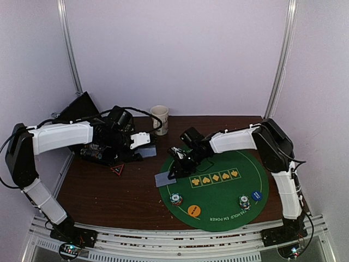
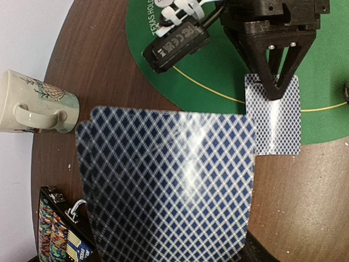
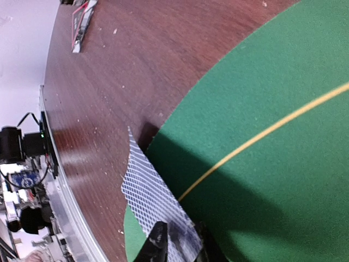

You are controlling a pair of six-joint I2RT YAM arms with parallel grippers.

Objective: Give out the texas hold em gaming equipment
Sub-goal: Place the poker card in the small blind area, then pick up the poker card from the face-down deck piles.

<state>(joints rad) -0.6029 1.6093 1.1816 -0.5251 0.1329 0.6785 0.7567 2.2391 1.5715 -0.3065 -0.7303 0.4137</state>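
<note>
In the left wrist view a fan of blue-diamond-backed playing cards (image 2: 163, 180) fills the foreground, hiding my left gripper's fingers. From above, my left gripper (image 1: 140, 141) holds these cards over the brown table. A single card (image 1: 163, 178) (image 2: 272, 120) (image 3: 152, 191) lies flat across the left edge of the green mat (image 1: 218, 191). My right gripper (image 1: 175, 169) (image 3: 180, 240) stands on its right end, tips slightly apart. Two chip stacks (image 1: 175, 199) (image 1: 245, 203), an orange disc (image 1: 194, 210) and a blue disc (image 1: 257, 195) rest on the mat's front.
A beige mug (image 1: 159, 119) (image 2: 38, 103) stands at the back of the table. A black chip case (image 1: 101, 153) (image 2: 54, 229) lies at the left under my left arm. A small red triangle (image 1: 118, 169) sits on the wood in front of it.
</note>
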